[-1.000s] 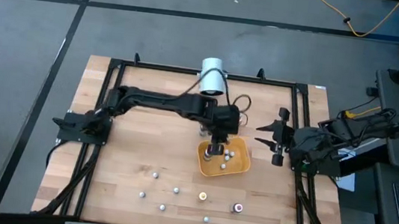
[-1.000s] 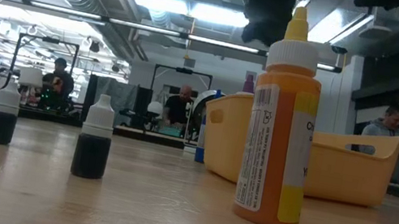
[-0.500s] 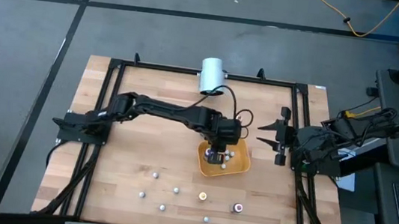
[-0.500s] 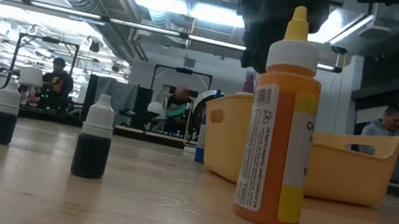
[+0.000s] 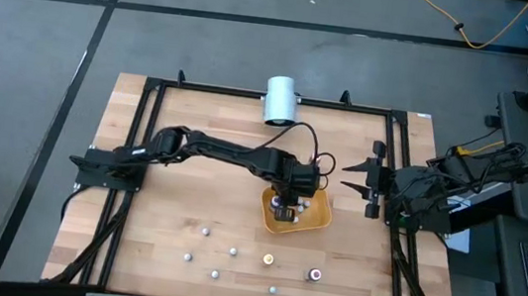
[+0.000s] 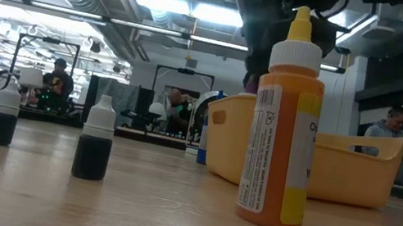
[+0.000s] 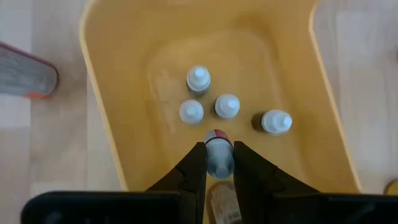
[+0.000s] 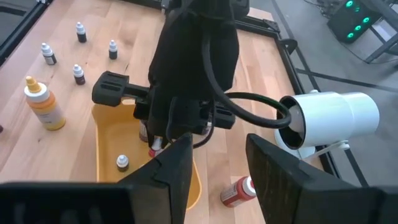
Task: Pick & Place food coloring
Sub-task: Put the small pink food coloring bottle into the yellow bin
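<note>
My left gripper [image 5: 284, 202] reaches down into the orange-yellow tray [image 5: 312, 222], shut on one small food coloring bottle [image 7: 217, 155] with a pale upper part and a red lower end. Several more bottles, one of them [image 7: 227, 106], stand on the tray floor just beyond it. Other food coloring bottles stand loose on the near half of the table, among them a small one [image 5: 203, 229], an orange one [image 5: 268, 259] and a red one [image 5: 313, 273]. My right gripper [image 8: 221, 174] waits open at the table's right side, holding nothing. My left gripper pinches the bottle's pale upper part [image 7: 219, 165] between its two fingers, coming steeply from above. The red lower end [image 7: 215, 134] sticks out below the fingertips [image 7: 196, 163]. The bottle hangs roughly upright inside the tray's walls; whether it touches the floor I cannot tell.
A big white cylinder [image 5: 279, 100] lies at the table's far edge. A red-and-grey bottle [image 8: 239, 190] lies on the wood beside the tray. A dark frame [image 5: 146, 135] borders the table. In the low view a tall orange bottle [image 6: 284, 127] stands close to the camera.
My left gripper has sunk toward the tray and shifted a little toward the table's near edge, carrying the bottle down between the tray's walls. Its fingers have stayed shut on the bottle.
</note>
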You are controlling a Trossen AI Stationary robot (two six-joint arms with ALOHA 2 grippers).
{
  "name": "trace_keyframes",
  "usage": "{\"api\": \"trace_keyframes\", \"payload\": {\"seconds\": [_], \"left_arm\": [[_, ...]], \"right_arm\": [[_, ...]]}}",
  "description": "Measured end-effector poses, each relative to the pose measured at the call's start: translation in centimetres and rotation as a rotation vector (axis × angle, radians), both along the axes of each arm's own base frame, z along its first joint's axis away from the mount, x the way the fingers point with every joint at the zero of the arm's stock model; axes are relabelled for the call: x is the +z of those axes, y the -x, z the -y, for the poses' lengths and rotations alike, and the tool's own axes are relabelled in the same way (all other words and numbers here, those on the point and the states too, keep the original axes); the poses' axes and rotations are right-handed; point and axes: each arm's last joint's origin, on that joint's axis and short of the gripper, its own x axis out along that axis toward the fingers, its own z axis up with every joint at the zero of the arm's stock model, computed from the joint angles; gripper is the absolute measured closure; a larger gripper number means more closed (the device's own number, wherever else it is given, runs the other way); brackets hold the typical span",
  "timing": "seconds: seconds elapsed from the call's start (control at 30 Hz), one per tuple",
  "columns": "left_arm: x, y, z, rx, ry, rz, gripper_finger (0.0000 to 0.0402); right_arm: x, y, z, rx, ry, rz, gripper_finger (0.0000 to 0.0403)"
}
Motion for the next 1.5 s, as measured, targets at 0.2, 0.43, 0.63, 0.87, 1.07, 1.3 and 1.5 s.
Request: {"api": "trace_keyframes", "payload": {"seconds": [0.2, 0.43, 0.63, 0.87, 1.07, 1.3, 1.5], "left_arm": [[-1.2, -0.4, 0.0, -0.019, -0.003, -0.01, 0.0345], [-3.1, -0.7, 0.2, -0.039, 0.023, -0.059, 0.0345], [-3.7, -0.8, 0.2, -0.059, 0.012, -0.061, 0.0345], [-3.6, -1.0, 0.0, -0.058, 0.008, -0.049, 0.0321], [-3.3, -1.2, -0.1, -0.048, -0.015, -0.028, 0.0281], [1.1, -1.2, -0.1, -0.042, -0.028, -0.006, 0.0243], [5.3, 0.9, 0.3, 0.008, -0.119, -0.038, 0.0237]], "right_arm": [[-0.1, 0.1, 0.0, 0.0, 0.004, -0.01, 0.0251], [-0.1, 0.1, 0.1, 0.0, 0.007, -0.014, 0.0251], [-0.1, 0.1, 0.1, 0.0, 0.007, -0.015, 0.0251], [-0.1, 0.2, 0.1, -0.001, 0.007, -0.016, 0.0251], [-0.2, 0.2, 0.1, -0.001, 0.01, -0.025, 0.0251], [-0.4, 0.3, 0.1, -0.014, -0.005, -0.036, 0.0251], [-0.8, 0.5, 0.2, 0.023, 0.055, -0.102, 0.0251]]}}
